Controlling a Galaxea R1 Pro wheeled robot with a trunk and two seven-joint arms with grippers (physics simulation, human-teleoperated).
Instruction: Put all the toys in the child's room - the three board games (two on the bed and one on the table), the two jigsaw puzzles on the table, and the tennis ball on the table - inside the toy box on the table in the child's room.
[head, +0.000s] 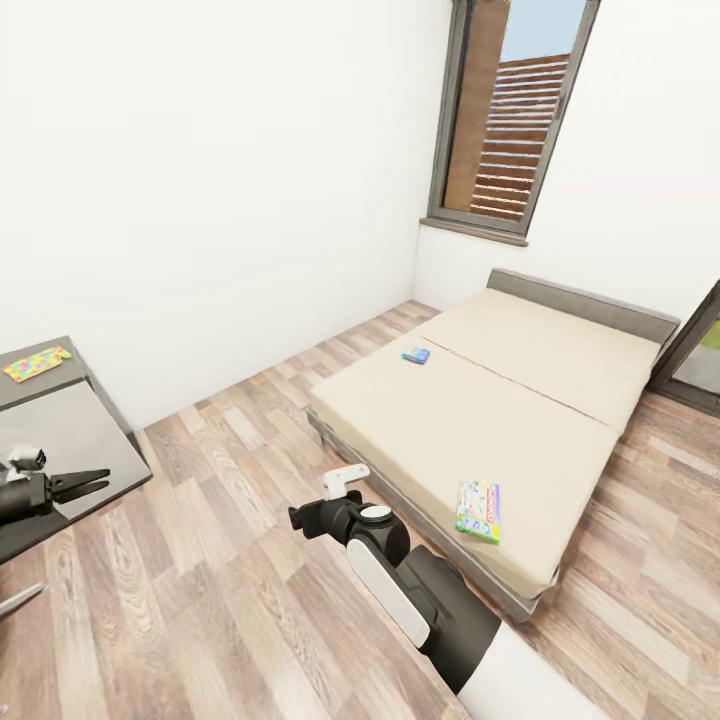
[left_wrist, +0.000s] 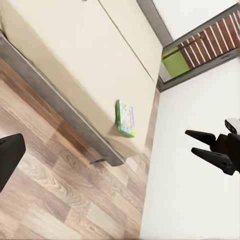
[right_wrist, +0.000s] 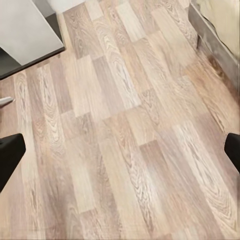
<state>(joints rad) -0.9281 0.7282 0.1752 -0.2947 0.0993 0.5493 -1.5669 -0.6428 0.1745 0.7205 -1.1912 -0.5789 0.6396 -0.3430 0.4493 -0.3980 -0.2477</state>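
Two board games lie on the cream bed (head: 560, 350). A small teal-blue one (head: 416, 354) is near its far left edge. A white one with multicoloured edges (head: 479, 510) (left_wrist: 125, 118) is at its near corner. On the table's dark-grey section (head: 70, 430) at the left lies a flat yellow-red-green piece (head: 37, 363); I cannot tell if it is a game box or a jigsaw puzzle. My left gripper (head: 95, 483) hangs open over that table's edge, holding nothing. My right gripper (head: 303, 520) (left_wrist: 190, 141) is open and empty above the floor beside the bed. The toy box and tennis ball are out of view.
Wood-plank floor (right_wrist: 120, 140) runs between the table corner (right_wrist: 25, 35) and the bed's dark frame (right_wrist: 217, 45). A tall window (head: 510, 110) is set in the far wall and a glass door (head: 695, 350) stands right of the bed. White walls close the room.
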